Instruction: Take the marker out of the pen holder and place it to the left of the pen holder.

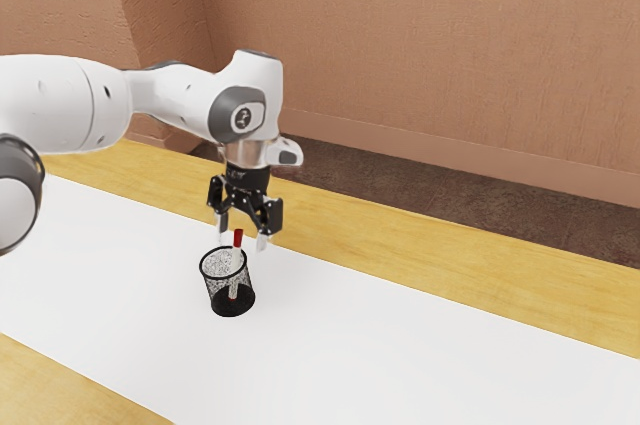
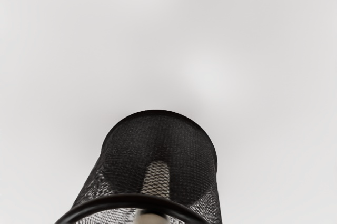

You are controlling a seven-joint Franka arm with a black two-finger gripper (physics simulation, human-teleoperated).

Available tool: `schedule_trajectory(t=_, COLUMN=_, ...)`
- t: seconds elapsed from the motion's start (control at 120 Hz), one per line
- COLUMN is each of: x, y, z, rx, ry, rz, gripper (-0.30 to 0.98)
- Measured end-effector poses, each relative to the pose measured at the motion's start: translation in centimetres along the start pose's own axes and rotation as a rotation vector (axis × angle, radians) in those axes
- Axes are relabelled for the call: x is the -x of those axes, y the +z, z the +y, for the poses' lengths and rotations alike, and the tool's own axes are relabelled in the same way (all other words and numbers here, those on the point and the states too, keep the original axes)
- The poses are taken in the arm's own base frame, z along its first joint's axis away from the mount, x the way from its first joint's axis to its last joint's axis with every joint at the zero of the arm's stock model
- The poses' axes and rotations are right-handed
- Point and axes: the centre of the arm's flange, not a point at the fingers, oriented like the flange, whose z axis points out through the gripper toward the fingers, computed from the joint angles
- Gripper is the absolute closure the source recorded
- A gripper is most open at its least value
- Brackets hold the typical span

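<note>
Marker (image 1: 237, 253), 1: leaning slightly, inside mesh pen holder (image 1: 232, 307). Claw (image 1: 242, 239), 1: spread wide, empty, red cap (image 1: 239, 234) apparently between 2 fingers (image 1: 263, 242). Step, as judged: grasping. Centre on cap, lower slightly, close gently; then lift straight, past rim (image 2: 118, 198), to avoid snagging or tipping pen holder.

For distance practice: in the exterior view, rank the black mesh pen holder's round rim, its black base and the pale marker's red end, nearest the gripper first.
1. Red end: seen between the fingers.
2. Round rim: lower.
3. Black base: lowest.
</note>
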Motion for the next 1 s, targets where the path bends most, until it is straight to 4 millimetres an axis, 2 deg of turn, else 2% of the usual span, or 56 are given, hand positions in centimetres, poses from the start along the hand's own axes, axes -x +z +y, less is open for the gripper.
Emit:
schedule_trajectory(t=0.075, x=0.0, y=0.1, z=-0.4, rx=0.028, ry=0.0, rz=0.011, gripper=0.06)
schedule_trajectory(t=0.225, x=0.2, y=1.8, z=-0.7, rx=0.048, ry=0.013, rz=-0.007, gripper=0.12)
schedule_trajectory(t=0.617, x=0.4, y=0.4, z=-0.9, rx=-0.003, ry=0.083, rz=0.027, gripper=0.37)
schedule_trajectory(t=1.0, x=0.8, y=0.6, z=-0.4, rx=-0.009, ry=0.12, rz=0.02, gripper=0.49)
